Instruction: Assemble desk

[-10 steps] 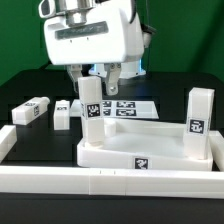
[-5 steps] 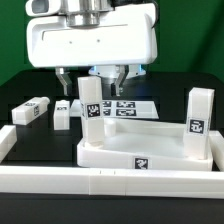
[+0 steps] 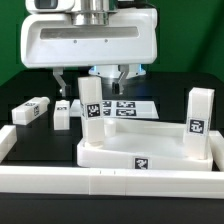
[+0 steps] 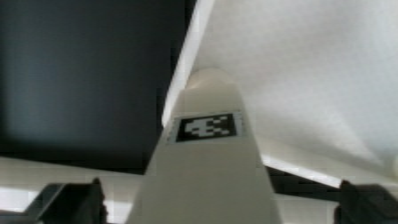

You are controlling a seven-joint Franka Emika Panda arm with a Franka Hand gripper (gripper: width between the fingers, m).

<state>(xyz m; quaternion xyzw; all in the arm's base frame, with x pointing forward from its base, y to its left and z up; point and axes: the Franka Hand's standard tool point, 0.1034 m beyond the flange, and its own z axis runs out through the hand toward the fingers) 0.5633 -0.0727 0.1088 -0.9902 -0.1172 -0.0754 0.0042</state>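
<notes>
We see the end effector (image 3: 90, 88) released, its fingers (image 3: 62, 86) spread wide on either side of the top of an upright leg (image 3: 91, 112), with a gap on each side. That leg stands in the desk tray (image 3: 140, 158), at its front corner on the exterior view's left. A second upright leg (image 3: 198, 125) stands at the tray's end on the exterior view's right. The tray lies on the black tabletop (image 3: 20, 90), just behind the border rail (image 3: 60, 182). Toward the tabletop's edge on the exterior view's left, a loose leg (image 3: 33, 110) lies flat, with another loose leg (image 3: 62, 114) beside it. The marker board (image 3: 128, 107) lies behind the tray. In the wrist view, the leg's tag (image 4: 210, 125) faces the camera.
</notes>
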